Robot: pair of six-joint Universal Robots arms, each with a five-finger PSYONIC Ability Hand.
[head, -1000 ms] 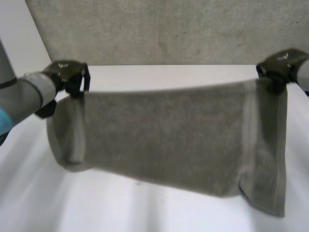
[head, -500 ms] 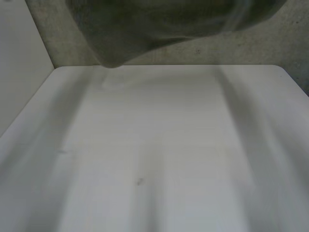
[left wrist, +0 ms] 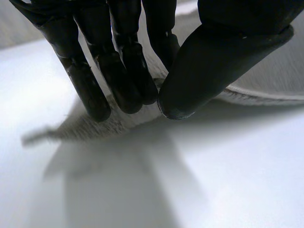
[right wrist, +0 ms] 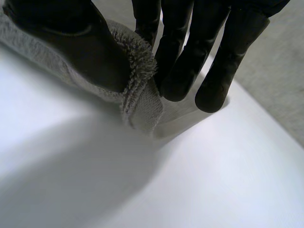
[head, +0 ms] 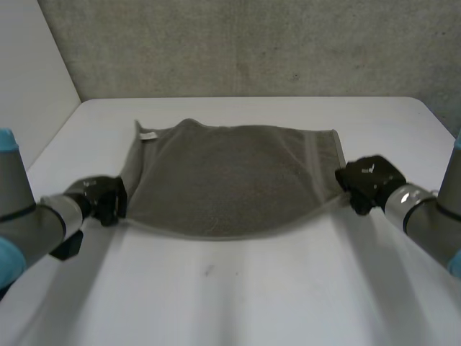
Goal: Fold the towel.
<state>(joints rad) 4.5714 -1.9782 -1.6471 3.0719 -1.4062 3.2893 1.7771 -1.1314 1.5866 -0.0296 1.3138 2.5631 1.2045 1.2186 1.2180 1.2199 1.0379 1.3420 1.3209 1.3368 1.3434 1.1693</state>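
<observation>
I see the grey terry towel [head: 230, 180] partly laid on the white table [head: 238, 295], its near edge still held up. L hand [head: 101, 200] pinches its near-left corner w/ thumb and fingers, R hand [head: 367, 182] likewise the near-right. No fold made yet, I'd judge, so all folding's left.

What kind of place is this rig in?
Probably a robotics lab bench: a plain white table, a rough concrete wall behind it, and a grey towel partly laid out on it.

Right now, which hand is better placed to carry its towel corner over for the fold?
Right, narrowly. The right hand has its near corner of the towel bunched thick between thumb and fingers; the left hand pinches just the edge in from the tip of its corner, which looks likelier to slip.
</observation>
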